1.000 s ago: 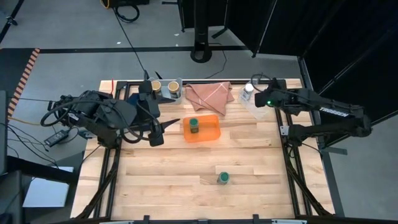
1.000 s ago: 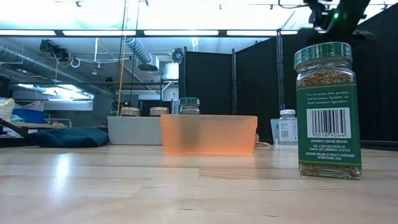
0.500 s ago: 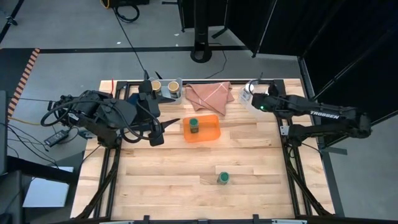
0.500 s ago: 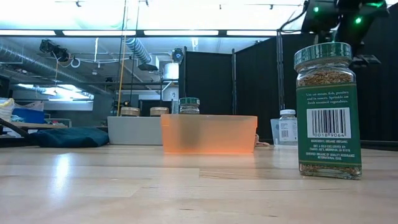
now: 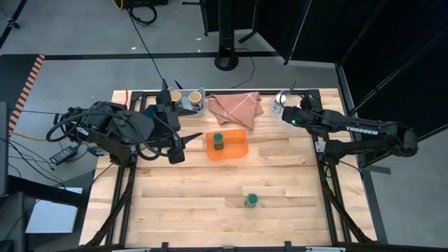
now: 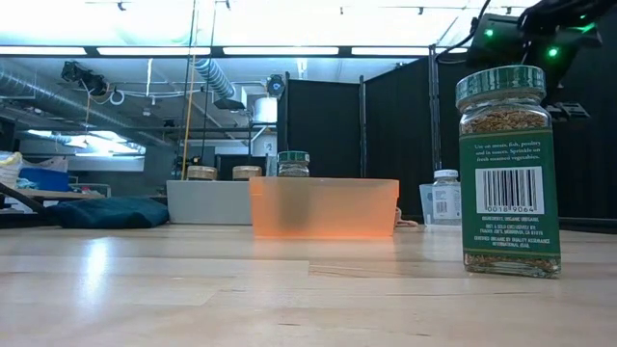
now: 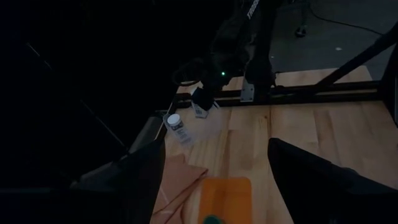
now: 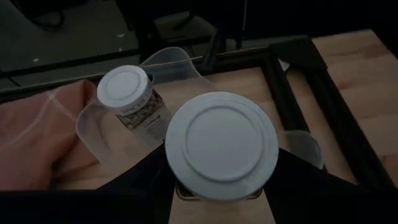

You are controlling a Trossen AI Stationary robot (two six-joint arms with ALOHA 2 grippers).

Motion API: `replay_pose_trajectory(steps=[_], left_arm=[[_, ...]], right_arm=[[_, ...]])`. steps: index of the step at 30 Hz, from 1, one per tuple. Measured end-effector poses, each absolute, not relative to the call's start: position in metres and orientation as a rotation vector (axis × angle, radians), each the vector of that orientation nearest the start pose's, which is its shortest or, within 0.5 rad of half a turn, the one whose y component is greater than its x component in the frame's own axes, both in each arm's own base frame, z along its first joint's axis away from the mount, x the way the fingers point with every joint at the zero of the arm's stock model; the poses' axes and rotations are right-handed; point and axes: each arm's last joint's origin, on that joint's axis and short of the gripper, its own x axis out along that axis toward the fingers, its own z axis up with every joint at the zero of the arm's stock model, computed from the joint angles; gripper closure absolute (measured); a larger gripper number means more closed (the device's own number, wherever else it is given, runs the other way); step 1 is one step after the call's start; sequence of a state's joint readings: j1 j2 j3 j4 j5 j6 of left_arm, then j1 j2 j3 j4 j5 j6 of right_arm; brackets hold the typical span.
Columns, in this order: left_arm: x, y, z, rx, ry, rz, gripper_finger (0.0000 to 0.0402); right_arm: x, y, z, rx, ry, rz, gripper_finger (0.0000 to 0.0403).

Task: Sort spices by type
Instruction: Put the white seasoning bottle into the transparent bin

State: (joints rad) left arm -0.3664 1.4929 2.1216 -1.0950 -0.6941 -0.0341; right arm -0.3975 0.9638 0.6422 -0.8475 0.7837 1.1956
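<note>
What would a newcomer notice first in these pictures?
The green-capped jar looms in the low view, standing alone on the near table. Next comes the orange tray at the table's middle, with another green-capped jar inside. At the far right corner, the right claw holds a white-capped jar.

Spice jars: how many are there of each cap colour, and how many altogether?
tan-capped jars: 2
green-capped jars: 2
white-capped jars: 2
Total: 6

Right end effector (image 8: 221, 186) clamped around a jar (far right side), left end effector (image 5: 183, 145) idle — fingers apart
</note>
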Motion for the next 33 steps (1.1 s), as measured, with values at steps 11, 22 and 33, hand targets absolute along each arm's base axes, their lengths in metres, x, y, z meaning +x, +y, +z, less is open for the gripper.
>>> replay_pose_trajectory(steps=[11, 22, 33], left_arm=[[0.238, -0.071, 0.516, 0.211, 0.408, 0.333, 0.0112], [0.238, -0.071, 0.516, 0.208, 0.408, 0.336, 0.0112], [0.238, -0.071, 0.516, 0.208, 0.408, 0.337, 0.0112]], right_arm=[[0.139, -0.089, 0.221, 0.565, 0.582, -1.433, 0.0194], [0.137, -0.093, 0.22, 0.538, 0.652, -1.391, 0.0194], [0.13, -0.089, 0.188, 0.606, 0.654, -1.431, 0.0194]])
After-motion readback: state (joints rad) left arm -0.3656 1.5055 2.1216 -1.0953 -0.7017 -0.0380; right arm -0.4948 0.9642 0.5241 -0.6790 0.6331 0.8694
